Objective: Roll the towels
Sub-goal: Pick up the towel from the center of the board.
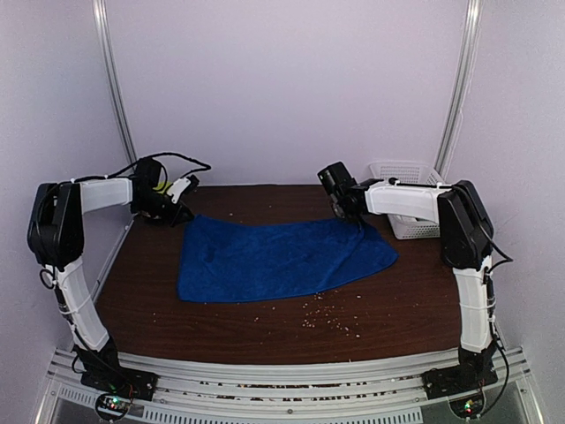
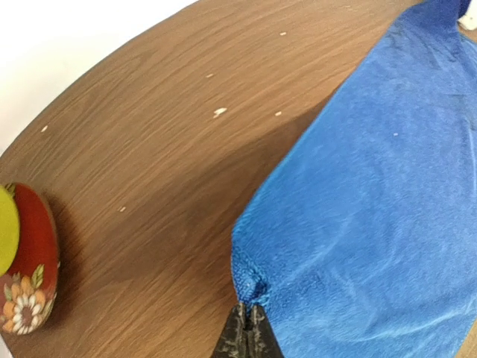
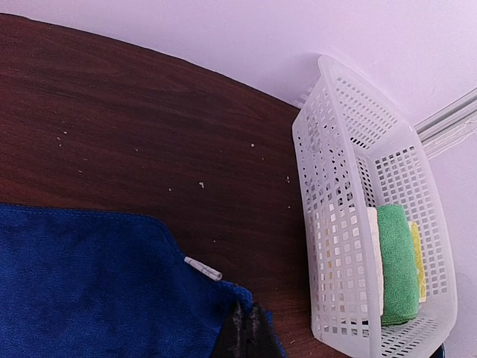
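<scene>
A royal blue towel (image 1: 282,256) lies spread flat across the middle of the brown table. My left gripper (image 1: 179,215) is at the towel's far left corner. In the left wrist view its jaws (image 2: 248,312) are shut on a small pinch of the blue towel (image 2: 373,209) at that corner. My right gripper (image 1: 359,222) is at the far right corner. Its jaws (image 3: 250,317) are shut on the towel's edge (image 3: 89,291), just beside a small white label (image 3: 203,268).
A white mesh basket (image 3: 335,224) stands at the far right by the wall (image 1: 410,228), with a green roll (image 3: 395,261) and a white roll (image 3: 374,246) inside. A red flowered object (image 2: 30,268) sits at the far left. Crumbs (image 1: 327,318) dot the table's front.
</scene>
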